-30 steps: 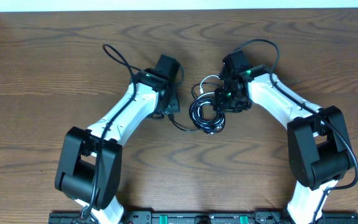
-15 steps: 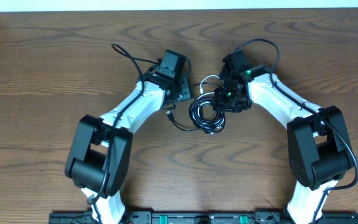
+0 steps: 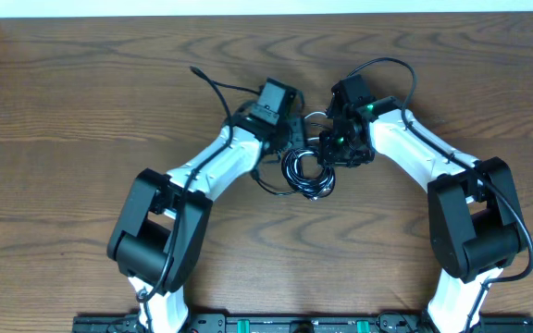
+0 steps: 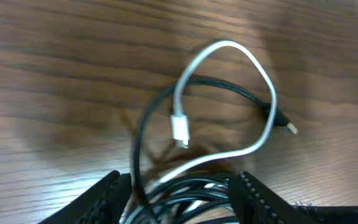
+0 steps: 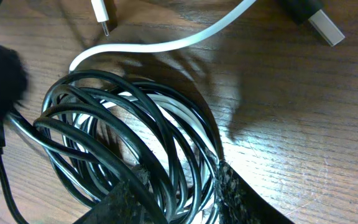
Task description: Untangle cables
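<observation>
From overhead we see the whole brown wooden table (image 3: 63, 111), straight down. Both wrist views look down closely on the thin black and white cables (image 4: 180, 127), shared by all.

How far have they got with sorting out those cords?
Nothing looks freed yet: the black cables lie wound in one coil with the white cable looped through. The right hand is part open around the coil, the left hand straddles its edge, open. Left: pulling every cord apart.
</observation>
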Tool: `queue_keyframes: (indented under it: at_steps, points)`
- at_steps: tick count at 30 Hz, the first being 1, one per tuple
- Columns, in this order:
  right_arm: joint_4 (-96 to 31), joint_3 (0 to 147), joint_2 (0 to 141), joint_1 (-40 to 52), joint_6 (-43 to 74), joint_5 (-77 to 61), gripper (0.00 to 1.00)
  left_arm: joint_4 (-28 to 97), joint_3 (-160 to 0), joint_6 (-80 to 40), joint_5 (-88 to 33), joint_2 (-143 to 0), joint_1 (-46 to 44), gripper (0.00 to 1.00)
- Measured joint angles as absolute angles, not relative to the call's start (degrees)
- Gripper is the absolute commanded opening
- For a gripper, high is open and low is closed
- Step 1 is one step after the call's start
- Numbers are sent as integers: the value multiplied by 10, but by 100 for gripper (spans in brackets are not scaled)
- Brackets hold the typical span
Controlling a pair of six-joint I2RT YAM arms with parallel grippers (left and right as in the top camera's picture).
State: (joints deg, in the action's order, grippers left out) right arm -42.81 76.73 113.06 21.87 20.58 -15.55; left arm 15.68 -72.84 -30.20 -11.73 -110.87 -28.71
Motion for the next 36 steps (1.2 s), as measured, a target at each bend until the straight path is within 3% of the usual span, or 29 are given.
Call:
queue_keyframes:
  at_steps: [2,3,4,5,9,18,27,36]
  points:
    - [-428,767,1131,219,206,-156,33,153,-728,-302,-112,-1115,-300,50]
    - [-428,767,1131,219,206,-156,32,153,-728,-302,-103,-1124,-309,41]
    - [-428,767,1131,219,206,-156,32,153,-728,-302,-96,-1136,-314,29]
    - [-428,767,1131,219,206,-156,32,152,-728,-300,-90,-1146,-316,7]
    - [-429,767,1131,219,208,-156,24,152,-728,-295,-78,-1159,-306,7]
    - [-428,767,1131,219,208,-155,29,206,-727,-287,-78,-954,-306,7]
    - [-391,767,1131,219,209,-154,38,253,-727,-284,-91,-950,-306,8]
    - [-340,766,1131,219,213,-232,45,209,-727,-280,-9,-1000,-306,9]
